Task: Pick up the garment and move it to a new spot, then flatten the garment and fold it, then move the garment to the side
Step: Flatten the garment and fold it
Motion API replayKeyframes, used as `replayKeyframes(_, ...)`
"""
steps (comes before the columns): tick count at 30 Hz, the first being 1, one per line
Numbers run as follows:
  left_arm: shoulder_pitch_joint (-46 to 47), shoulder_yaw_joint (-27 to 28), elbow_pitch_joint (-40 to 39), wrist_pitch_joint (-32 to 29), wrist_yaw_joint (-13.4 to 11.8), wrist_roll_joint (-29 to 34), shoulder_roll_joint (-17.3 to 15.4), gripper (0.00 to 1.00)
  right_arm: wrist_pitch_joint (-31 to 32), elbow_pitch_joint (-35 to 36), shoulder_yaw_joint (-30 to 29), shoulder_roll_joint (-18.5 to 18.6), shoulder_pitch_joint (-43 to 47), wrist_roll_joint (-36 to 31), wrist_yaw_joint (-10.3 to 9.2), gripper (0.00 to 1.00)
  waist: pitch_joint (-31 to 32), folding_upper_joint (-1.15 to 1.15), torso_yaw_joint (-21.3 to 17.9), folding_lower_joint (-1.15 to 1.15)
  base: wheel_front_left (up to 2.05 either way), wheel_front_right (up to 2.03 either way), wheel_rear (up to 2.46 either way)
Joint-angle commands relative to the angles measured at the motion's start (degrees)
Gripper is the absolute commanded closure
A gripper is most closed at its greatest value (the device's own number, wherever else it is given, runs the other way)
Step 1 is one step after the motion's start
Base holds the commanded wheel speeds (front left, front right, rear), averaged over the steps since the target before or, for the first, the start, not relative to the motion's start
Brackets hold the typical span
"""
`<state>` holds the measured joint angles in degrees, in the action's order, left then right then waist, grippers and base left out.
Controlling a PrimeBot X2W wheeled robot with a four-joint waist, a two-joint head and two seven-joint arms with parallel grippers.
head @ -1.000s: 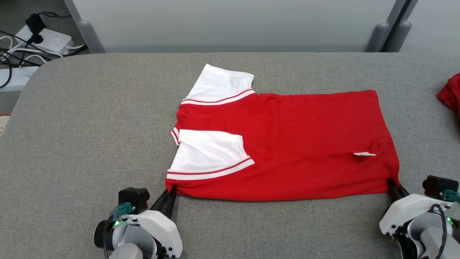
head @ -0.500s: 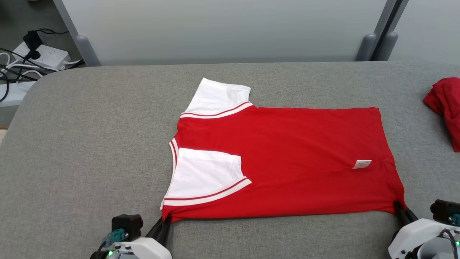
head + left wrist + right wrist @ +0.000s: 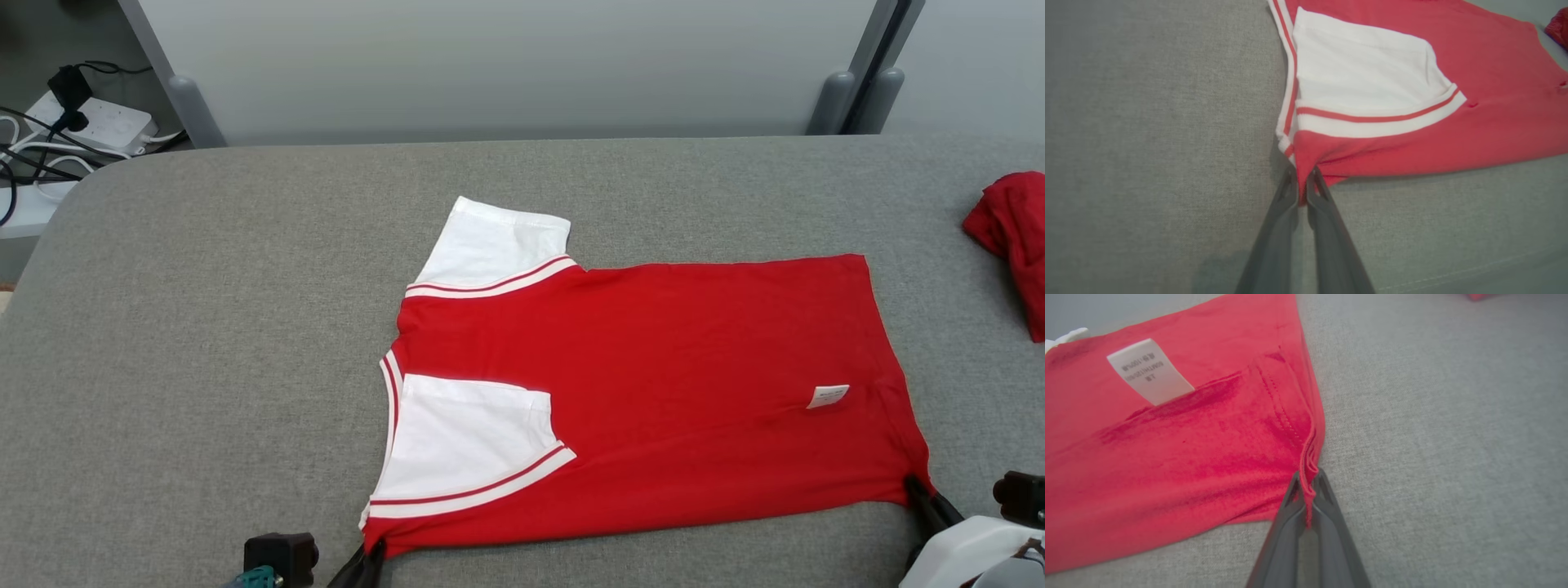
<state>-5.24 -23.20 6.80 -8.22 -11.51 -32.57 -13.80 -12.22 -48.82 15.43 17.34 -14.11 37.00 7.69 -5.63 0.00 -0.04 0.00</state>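
TWO GRIPS, ONE SHIRT: A red garment [image 3: 669, 384] with white sleeves lies spread across the middle of a grey fabric-covered bench [image 3: 204, 327], its neckline toward the robot's left and its hem toward the right. The left end effector [image 3: 369, 559], at the bottom edge of the head view, is closed on the garment's near left corner. In the left wrist view its two dark fingers [image 3: 1274, 237] press together with a pinch of red fabric between the tips, just below a striped band. The right end effector [image 3: 921, 493] is clamped on the near right corner at the hem, where the right wrist view shows several layers of red edge caught between its tips. The garment's near edge runs almost straight between the two grips, both corners drawn to small points. The near sleeve [image 3: 469, 437] is folded inward and rests flat on the red body, edged by a red-and-white striped band that slants across the cloth. The far sleeve [image 3: 498, 241] juts from the far edge onto bare bench. A small white label [image 3: 828, 396] with printed text lies on the red cloth near the hem. A second, crumpled red cloth [image 3: 1012, 237] sits at the bench's right edge, well apart from the garment. Beyond the far left corner lies a white power strip [image 3: 98, 122], and a pale panel [image 3: 490, 65] stands behind the bench.
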Motion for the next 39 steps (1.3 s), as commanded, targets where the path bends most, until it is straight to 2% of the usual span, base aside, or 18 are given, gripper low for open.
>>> replayKeyframes(1,0.57,2.52,-1.95,0.0,-1.14,-0.78,-1.24,1.0,1.48,0.93,1.14,1.95,2.13,0.77,-0.2,1.0,-0.18,0.0,0.08,0.0,0.0,0.0,0.0)
replayKeyframes(7,1.28,1.55,-0.01,-0.24,-0.48,-1.3,-0.43,1.0,6.6,4.66,1.92,1.99,4.38,2.8,-0.2,1.0,-0.05,0.0,-0.17,0.0,0.0,0.0,0.0)
replayKeyframes(16,2.92,0.71,5.12,1.77,0.64,-1.37,0.84,0.99,11.14,8.92,0.78,2.69,7.06,2.77,-0.2,1.0,0.68,0.0,-1.15,0.0,0.0,0.0,0.0)
replayKeyframes(17,3.15,0.67,5.64,2.09,0.74,-1.37,0.98,0.82,11.3,9.09,0.38,2.73,7.2,2.43,-0.2,1.0,0.69,0.0,-1.2,0.0,0.0,0.0,0.0)
replayKeyframes(18,3.41,0.7,6.12,2.48,0.82,-1.39,1.15,0.6,11.44,9.26,0.04,2.7,7.32,2.06,-0.2,0.76,0.66,0.0,-1.21,0.0,0.0,0.0,0.0)
replayKeyframes(19,3.7,0.73,6.59,2.91,0.9,-1.38,1.3,0.18,11.46,9.41,-0.4,2.65,7.42,1.63,-0.2,0.5,0.63,0.0,-1.22,0.0,0.0,0.0,0.0)
replayKeyframes(20,3.96,0.72,7.09,3.22,0.98,-1.37,1.42,0.0,11.18,9.45,-0.95,2.63,7.52,0.96,-0.2,0.05,0.64,0.0,-1.21,0.0,0.0,0.0,0.0)
replayKeyframes(21,4.2,0.84,7.55,3.66,1.06,-1.5,1.65,0.0,10.92,9.45,-1.5,2.52,7.62,0.25,-0.2,0.0,0.64,0.0,-1.18,0.0,0.0,0.0,0.0)
replayKeyframes(27,4.83,1.43,9.17,5.61,0.96,-1.69,2.1,0.0,9.08,10.29,-4.26,1.79,7.97,-3.22,-0.2,0.0,1.06,0.0,-1.12,0.0,0.0,0.0,0.0)
replayKeyframes(33,3.98,3.63,7.03,8.27,-1.05,-1.35,0.86,0.0,2.86,14.32,-8.69,0.92,7.71,-10.03,-0.2,0.0,2.0,0.0,-1.06,0.0,0.0,0.0,0.0)
replayKeyframes(39,4.27,6.8,2.45,14.42,-3.29,-0.03,-0.04,0.0,-1.36,20.83,-11.96,-1.78,7.48,-15.56,-0.2,0.0,2.87,0.0,-0.65,0.0,0.0,0.0,0.0)
